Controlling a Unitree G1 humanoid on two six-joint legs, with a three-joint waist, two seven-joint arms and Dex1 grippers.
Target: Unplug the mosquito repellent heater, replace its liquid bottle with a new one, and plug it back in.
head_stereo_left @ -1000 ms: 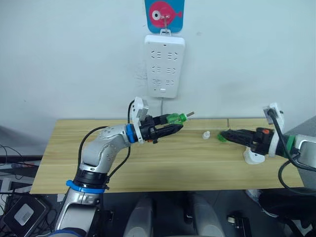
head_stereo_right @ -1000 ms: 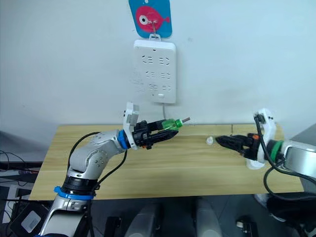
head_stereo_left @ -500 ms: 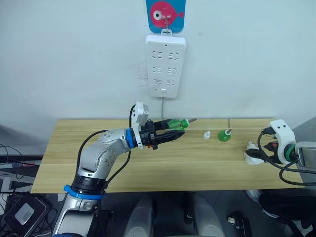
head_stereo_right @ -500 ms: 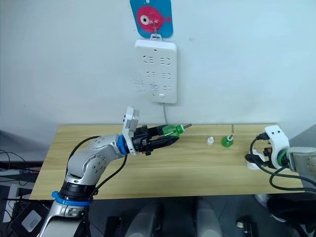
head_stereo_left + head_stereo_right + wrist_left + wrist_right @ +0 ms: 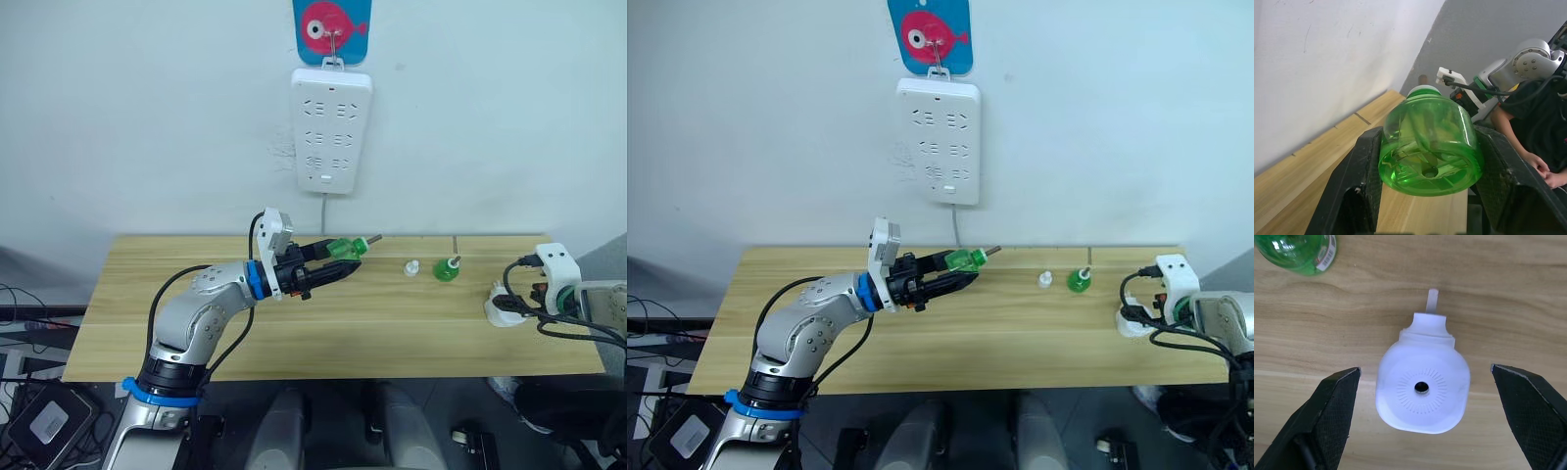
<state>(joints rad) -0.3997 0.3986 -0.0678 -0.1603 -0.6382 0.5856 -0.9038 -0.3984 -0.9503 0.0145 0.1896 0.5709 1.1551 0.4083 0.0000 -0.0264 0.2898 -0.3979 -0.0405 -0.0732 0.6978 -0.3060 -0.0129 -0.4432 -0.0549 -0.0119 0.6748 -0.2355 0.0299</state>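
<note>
Now the left hand (image 5: pixel 328 271) clamps a green bottle (image 5: pixel 342 249) above the table (image 5: pixel 323 333); the right hand (image 5: pixel 1425 382), wide open, straddles the mosquito repellent heater (image 5: pixel 1423 394), which it should grip squarely.

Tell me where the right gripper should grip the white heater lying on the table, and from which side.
Grip the mosquito repellent heater across its rounded body, coming straight down. It lies vent hole up, and the open right gripper already straddles its flanks; the narrow neck offers less to hold.
</note>
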